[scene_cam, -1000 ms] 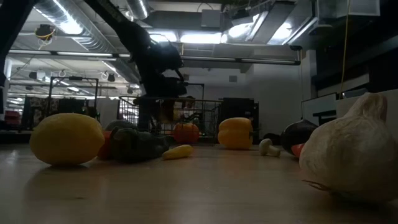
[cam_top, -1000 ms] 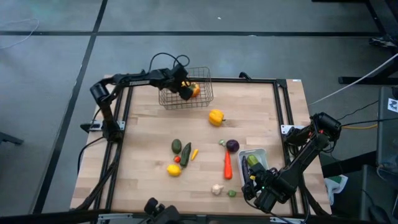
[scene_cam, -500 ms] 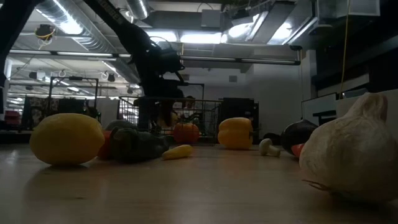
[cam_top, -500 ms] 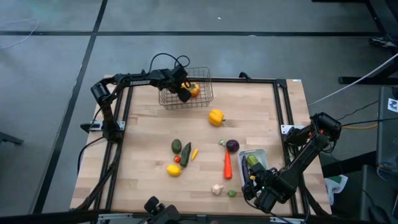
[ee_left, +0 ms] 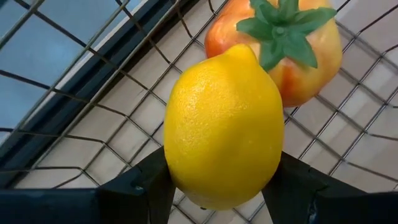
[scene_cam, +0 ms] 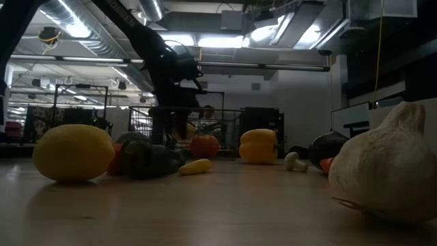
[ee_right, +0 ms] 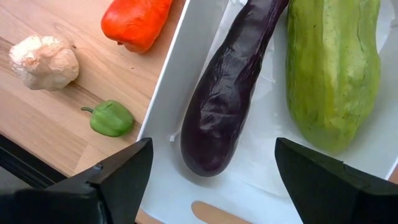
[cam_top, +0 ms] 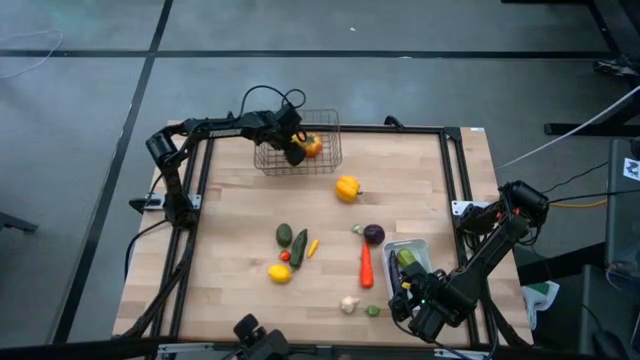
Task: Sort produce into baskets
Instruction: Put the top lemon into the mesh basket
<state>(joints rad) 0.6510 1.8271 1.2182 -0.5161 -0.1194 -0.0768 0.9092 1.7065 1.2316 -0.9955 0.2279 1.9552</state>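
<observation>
The left gripper (ee_left: 214,186) is clamping a lemon (ee_left: 224,124) inside the wire basket (cam_top: 325,150), hanging just above the mesh floor beside a tomato (ee_left: 280,43). The right gripper (ee_right: 208,180) is waiting, fingers spread, over the white tray (ee_right: 186,81).

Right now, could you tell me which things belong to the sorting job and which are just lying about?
Job: lemon in the left gripper, tomato, wire basket, white tray, eggplant, cucumber, carrot, garlic.
Lying about: nothing visible; the right gripper is open over the tray.
</observation>
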